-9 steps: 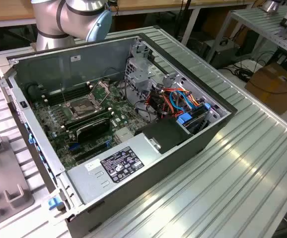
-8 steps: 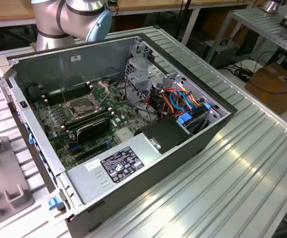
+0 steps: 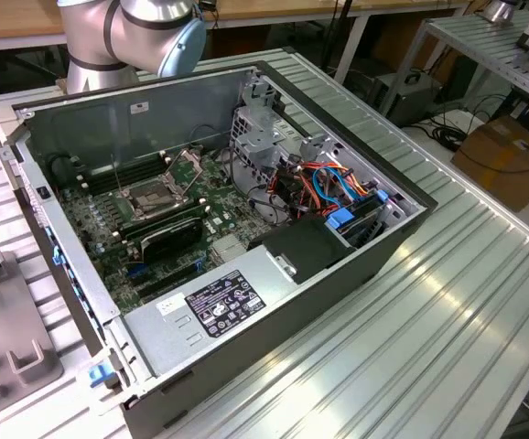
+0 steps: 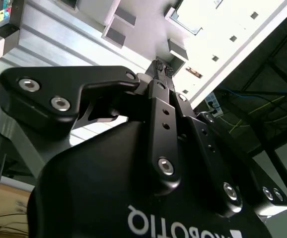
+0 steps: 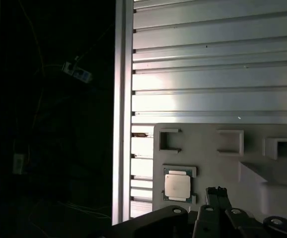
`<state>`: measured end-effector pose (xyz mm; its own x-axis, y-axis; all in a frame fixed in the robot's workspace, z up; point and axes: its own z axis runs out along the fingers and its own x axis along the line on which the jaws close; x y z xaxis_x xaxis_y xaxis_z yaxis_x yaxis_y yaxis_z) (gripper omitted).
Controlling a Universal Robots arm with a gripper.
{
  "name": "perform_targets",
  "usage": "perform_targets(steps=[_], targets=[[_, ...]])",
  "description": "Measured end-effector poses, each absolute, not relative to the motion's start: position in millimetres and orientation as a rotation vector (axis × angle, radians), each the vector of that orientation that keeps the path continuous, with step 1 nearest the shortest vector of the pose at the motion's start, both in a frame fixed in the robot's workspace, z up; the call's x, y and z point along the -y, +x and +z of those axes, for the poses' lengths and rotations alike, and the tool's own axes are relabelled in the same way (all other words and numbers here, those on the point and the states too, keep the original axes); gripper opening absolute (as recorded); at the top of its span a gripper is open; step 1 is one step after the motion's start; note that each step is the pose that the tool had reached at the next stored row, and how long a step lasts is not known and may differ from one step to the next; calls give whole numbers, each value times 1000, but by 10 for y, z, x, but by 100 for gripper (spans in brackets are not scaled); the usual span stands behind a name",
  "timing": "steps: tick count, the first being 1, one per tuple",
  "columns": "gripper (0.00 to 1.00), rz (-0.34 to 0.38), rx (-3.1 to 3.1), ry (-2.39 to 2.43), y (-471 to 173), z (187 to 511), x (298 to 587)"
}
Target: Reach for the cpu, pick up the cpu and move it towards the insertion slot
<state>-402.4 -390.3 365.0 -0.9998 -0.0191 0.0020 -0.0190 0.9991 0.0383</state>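
Just beside the black pincer (image 5: pixel 216 191) in the first wrist view, the small square silvery-tan cpu (image 5: pixel 177 187) sits nested in a grey tray (image 5: pixel 223 168). We see the pincer is closed. Light, stiff, fragile, we judge: grip its edges.

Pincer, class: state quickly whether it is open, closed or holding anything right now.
Pincer: closed, holding nothing; the cpu lies apart from it on the grey tray.
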Motion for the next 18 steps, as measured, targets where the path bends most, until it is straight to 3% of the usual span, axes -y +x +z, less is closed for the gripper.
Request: perform_targets(steps=[18], targets=[[11, -60, 3125, 29, -4243, 3636, 3903]])
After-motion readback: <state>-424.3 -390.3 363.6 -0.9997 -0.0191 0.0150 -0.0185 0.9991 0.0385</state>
